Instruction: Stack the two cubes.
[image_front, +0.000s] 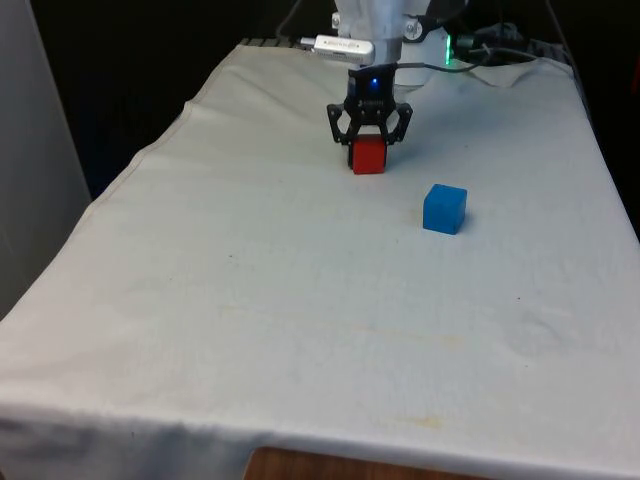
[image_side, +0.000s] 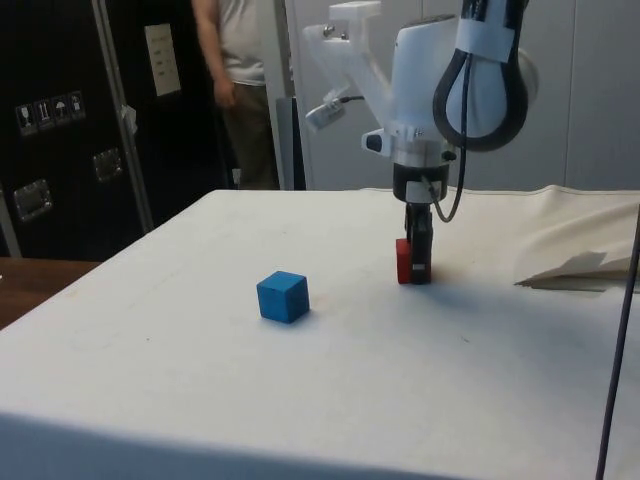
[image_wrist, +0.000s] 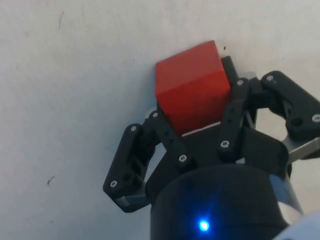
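A red cube (image_front: 368, 158) sits on the white cloth at the far end of the table, close to the robot's base. My gripper (image_front: 368, 146) points straight down over it, its black fingers pressed against two opposite sides of the red cube (image_wrist: 190, 85); the cube's base looks level with the cloth. In the side view the gripper (image_side: 418, 270) hides part of the red cube (image_side: 403, 262). A blue cube (image_front: 444, 209) stands alone on the cloth, nearer the front and toward the front view's right of the red one. The blue cube (image_side: 283, 297) is untouched.
The cloth is rumpled into a fold (image_side: 580, 265) near the robot's base. Cables (image_front: 480, 55) lie on the table's far end. A person (image_side: 240, 80) stands behind the table by the dark cabinets. Bare white cloth (image_front: 300, 300) covers the near half.
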